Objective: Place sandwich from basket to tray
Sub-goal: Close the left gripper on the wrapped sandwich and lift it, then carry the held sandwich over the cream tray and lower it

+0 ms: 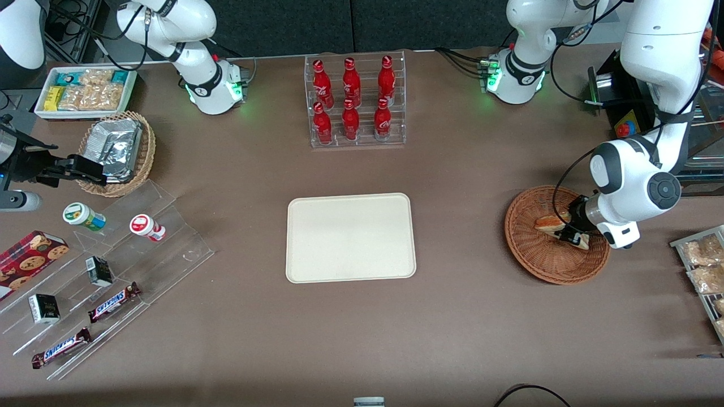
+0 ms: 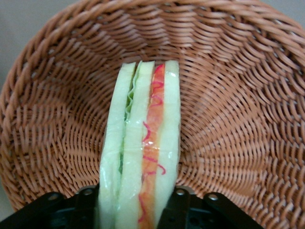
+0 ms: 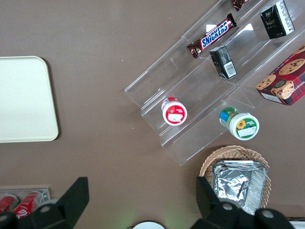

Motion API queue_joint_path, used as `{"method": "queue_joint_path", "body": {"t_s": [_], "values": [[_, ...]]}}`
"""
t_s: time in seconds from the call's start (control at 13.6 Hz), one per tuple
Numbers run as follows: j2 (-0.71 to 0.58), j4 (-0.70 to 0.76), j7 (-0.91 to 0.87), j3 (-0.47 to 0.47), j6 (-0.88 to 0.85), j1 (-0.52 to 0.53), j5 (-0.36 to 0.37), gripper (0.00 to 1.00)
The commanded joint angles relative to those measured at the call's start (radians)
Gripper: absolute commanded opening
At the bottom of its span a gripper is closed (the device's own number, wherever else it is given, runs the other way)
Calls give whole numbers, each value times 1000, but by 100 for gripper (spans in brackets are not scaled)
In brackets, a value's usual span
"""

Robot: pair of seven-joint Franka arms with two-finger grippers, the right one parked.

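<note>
Brown table (image 1: 452,316), gripper (image 1: 572,230) clamping sandwich (image 2: 143,152) inside basket (image 1: 543,260), tray (image 1: 350,237) bare

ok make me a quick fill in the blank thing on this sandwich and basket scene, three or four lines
1. The gripper is shut on the ____.
2. The sandwich is over the reddish-brown wicker ____.
3. The cream tray has ____ on it.
4. The clear rack nearer the arm bases holds ____ red bottles.

Missing words: sandwich; basket; nothing; six
</note>
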Motion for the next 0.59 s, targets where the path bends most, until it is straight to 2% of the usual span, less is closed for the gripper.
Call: {"method": "queue_joint_path", "body": {"t_s": [0.0, 0.22, 0.51], "values": [[-29, 18, 0, 5, -37, -91, 10, 0], [-37, 132, -3, 4, -207, -196, 51, 0], [-26, 324, -11, 4, -456, -363, 51, 0]]}}
